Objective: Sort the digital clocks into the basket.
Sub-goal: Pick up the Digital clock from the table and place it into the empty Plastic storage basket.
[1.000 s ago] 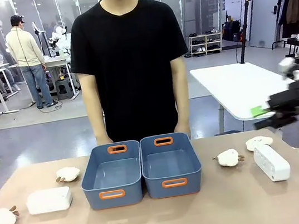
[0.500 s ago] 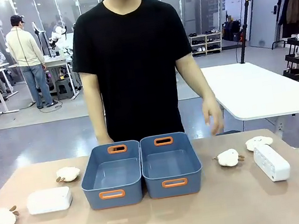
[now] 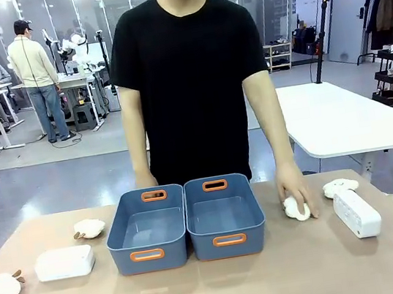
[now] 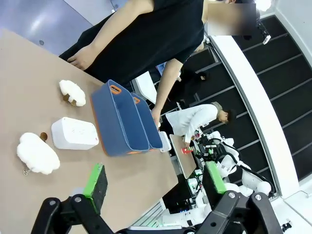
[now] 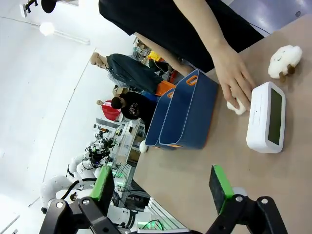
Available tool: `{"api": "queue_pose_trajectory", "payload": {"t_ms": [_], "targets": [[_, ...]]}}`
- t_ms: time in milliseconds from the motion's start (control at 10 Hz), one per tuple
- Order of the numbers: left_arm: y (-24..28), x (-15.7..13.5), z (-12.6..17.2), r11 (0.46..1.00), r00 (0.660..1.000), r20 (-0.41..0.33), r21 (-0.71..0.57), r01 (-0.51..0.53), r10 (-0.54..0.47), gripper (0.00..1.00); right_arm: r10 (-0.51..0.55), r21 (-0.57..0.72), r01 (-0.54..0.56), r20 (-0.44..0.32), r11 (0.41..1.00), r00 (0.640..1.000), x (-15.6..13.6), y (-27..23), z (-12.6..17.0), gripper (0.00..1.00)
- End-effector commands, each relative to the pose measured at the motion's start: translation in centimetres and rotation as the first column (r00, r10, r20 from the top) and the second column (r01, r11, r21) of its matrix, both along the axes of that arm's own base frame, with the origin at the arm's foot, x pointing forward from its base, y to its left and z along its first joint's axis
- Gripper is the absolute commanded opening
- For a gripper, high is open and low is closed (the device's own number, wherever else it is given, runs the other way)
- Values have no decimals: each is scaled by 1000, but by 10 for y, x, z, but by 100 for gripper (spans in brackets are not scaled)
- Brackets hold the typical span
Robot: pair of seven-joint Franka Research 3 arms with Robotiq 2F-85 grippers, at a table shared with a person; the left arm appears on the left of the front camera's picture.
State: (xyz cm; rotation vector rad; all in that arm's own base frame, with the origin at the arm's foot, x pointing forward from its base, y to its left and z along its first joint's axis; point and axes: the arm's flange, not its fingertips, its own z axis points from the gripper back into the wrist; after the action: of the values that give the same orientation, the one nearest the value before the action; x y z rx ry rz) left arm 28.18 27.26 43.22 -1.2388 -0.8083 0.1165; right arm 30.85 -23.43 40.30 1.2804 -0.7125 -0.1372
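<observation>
At step 1, nothing sorted: left hand [image 4: 154, 180] and right hand [image 5: 161, 187] spread, empty, left clock [image 3: 64, 263] and right clock [image 3: 356, 212] on bench [image 3: 311, 270] flanking baskets [image 3: 211, 247]; next, likely descend on 1 clock, straddling its narrow width.

No text, number or brand can be read. The clock [image 5: 265, 118] beside the person's hand has a plain grey-green screen with no legible digits. The faint marks on the other clock [image 4: 74, 133] are too small to make out.
</observation>
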Motion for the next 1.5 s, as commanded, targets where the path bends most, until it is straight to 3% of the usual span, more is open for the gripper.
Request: {"api": "queue_pose_trajectory", "payload": {"t_ms": [0,800,900,1400], "targets": [[2,-4,0,1000,1000,10,3,18,-18,100,6,9,-6,3,1000,1000,-1,0,1,100],[1,-2,1,1000,1000,1,-1,-1,1,100,6,9,-6,3,1000,1000,-1,0,1,100],[2,3,4,999,999,44,45,0,-2,100,6,9,-6,3,1000,1000,-1,0,1,100],[2,6,9,991,997,60,123,42,-50,100,6,9,-6,3,1000,1000,-1,0,1,100]]}}
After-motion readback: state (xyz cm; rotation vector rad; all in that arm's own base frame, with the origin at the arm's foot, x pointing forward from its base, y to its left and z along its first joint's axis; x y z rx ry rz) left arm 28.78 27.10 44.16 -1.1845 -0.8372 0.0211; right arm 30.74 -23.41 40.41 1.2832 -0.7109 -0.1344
